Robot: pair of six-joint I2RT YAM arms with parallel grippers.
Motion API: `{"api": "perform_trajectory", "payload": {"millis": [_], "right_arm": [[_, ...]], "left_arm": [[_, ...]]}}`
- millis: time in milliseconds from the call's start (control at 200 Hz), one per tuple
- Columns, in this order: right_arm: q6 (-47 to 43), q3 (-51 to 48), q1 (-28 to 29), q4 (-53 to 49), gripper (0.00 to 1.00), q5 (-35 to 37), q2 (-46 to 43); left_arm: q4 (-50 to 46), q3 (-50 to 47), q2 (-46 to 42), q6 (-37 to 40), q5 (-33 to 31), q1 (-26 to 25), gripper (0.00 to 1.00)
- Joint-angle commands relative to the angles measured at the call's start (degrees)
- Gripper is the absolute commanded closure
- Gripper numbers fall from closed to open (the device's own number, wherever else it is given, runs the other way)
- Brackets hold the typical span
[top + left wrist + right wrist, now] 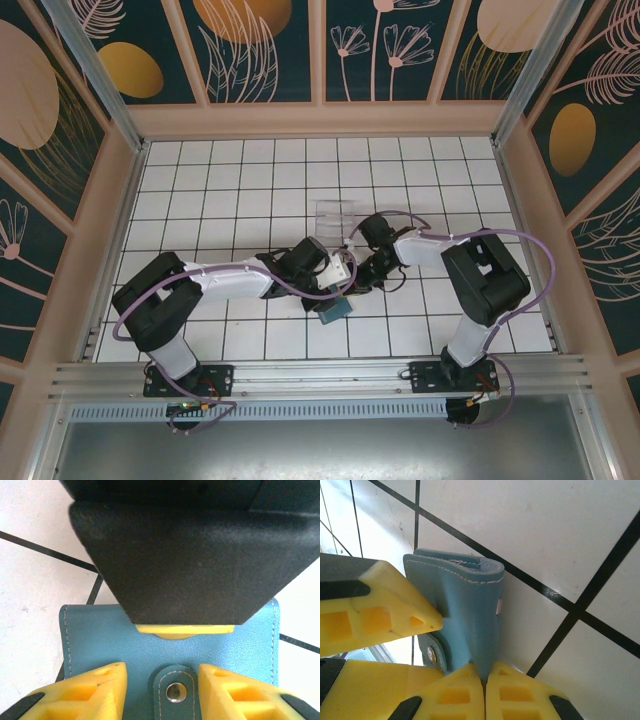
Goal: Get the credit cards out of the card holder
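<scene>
Teal leather above the white-tiled tabletop (230,180): your card holder (336,309) hangs between both arms. The right gripper (484,680) has its jaws pinched tight on one edge, fold pointing away. The left gripper (161,670) sits half-open astride the strap tab (174,682), grip unclear.

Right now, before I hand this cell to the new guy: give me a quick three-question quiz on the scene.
1. Multiple choice: the right gripper is shut on what?
A) a loose black card
B) an edge of the teal card holder
C) nothing

2. True or false: in the top view, the clear tray sits farther from the arm bases than the card holder does.

3. Fill in: in the left wrist view, the card holder's strap tab sits between the two yellow ___ of the left gripper.

Key: 1 B; 2 true; 3 fingers
</scene>
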Motion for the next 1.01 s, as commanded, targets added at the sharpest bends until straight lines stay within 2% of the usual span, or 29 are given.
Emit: {"api": "perform_trajectory", "payload": {"millis": [0, 165, 460, 671, 1001], "right_arm": [[-0.6, 0.2, -1.0, -1.6, 0.93, 0.8, -0.9], [-0.8, 0.4, -1.0, -1.6, 0.93, 0.2, -0.6], [0.5, -0.2, -1.0, -1.2, 0.96, 1.9, -2.2], [2.3, -2.4, -4.3, -0.3, 0.96, 3.2, -4.2], [5.7, -4.7, -4.7, 0.9, 0.97, 4.6, -6.1]], "left_arm": [[-3.7, -0.5, 1.0, 1.5, -1.0, -0.3, 0.57], [-4.5, 0.8, 3.3, 1.9, -2.2, -0.9, 0.58], [-3.1, 1.2, 2.1, 1.7, -7.9, -1.2, 0.78], [0.0, -1.2, -3.7, 0.1, -9.3, -1.3, 0.81], [5.7, -7.1, -10.8, -4.9, -10.5, -1.3, 0.83]]}}
